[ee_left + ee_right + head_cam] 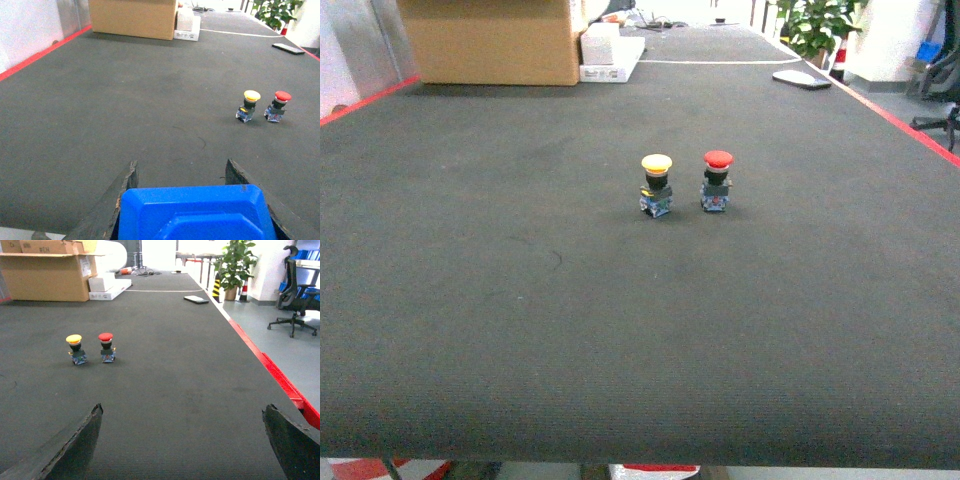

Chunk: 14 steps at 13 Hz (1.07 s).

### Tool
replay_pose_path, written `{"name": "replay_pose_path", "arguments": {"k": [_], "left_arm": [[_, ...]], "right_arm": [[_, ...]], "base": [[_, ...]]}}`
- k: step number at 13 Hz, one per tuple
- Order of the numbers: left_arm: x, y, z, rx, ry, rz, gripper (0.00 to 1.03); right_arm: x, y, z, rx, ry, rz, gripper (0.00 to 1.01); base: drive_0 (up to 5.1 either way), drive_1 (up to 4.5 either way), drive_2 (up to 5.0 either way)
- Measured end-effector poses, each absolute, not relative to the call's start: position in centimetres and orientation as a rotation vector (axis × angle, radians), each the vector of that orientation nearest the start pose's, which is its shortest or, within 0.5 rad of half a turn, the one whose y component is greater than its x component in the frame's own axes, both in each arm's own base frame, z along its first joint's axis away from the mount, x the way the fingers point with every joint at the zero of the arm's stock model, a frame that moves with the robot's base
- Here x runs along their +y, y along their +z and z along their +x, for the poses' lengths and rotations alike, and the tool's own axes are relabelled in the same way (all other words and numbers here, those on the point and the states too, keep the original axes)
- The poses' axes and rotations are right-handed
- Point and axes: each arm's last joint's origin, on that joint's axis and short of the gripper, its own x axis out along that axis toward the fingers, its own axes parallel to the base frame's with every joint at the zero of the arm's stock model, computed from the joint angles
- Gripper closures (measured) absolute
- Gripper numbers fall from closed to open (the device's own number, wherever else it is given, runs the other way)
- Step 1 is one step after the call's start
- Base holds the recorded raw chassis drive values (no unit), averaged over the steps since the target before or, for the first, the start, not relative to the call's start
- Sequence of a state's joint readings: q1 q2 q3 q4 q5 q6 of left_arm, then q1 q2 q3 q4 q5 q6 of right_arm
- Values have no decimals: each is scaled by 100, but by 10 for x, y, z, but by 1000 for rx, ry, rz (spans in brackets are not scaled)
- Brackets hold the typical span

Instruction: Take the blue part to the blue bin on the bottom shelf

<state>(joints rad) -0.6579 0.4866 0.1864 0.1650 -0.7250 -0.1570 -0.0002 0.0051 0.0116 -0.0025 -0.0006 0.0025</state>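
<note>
The blue part (195,212), a smooth bright-blue plastic piece with bevelled corners, fills the bottom of the left wrist view. My left gripper (182,165) is shut on it, a dark finger pressed against each side. It hangs over the near part of the dark mat. In the right wrist view my right gripper (184,409) stands wide open, with only bare mat between its fingers. Neither gripper shows in the head view. Blue bins on a shelf show in part behind the chair at the right edge of the right wrist view.
Two push buttons stand mid-mat, a yellow-capped one (656,185) and a red-capped one (717,180). At the far end are a cardboard box (490,40), white boxes (612,55) and a dark flat device (801,78). Red tape (280,380) marks the mat's right edge.
</note>
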Motion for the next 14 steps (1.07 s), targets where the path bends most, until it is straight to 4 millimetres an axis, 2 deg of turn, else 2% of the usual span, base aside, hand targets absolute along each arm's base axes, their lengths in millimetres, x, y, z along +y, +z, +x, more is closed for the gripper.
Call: {"name": "replay_pose_path", "arguments": {"k": [5,14], "left_arm": [[-62,201,112,92,75,-76,60],[-62,201,112,93,75,-75,60]], "right_arm": [[0,167,97,-1,0,3,3],[0,167,97,-1,0,3,3]], "base": [[-30,-30,-30],[-157,-157,-157]]}}
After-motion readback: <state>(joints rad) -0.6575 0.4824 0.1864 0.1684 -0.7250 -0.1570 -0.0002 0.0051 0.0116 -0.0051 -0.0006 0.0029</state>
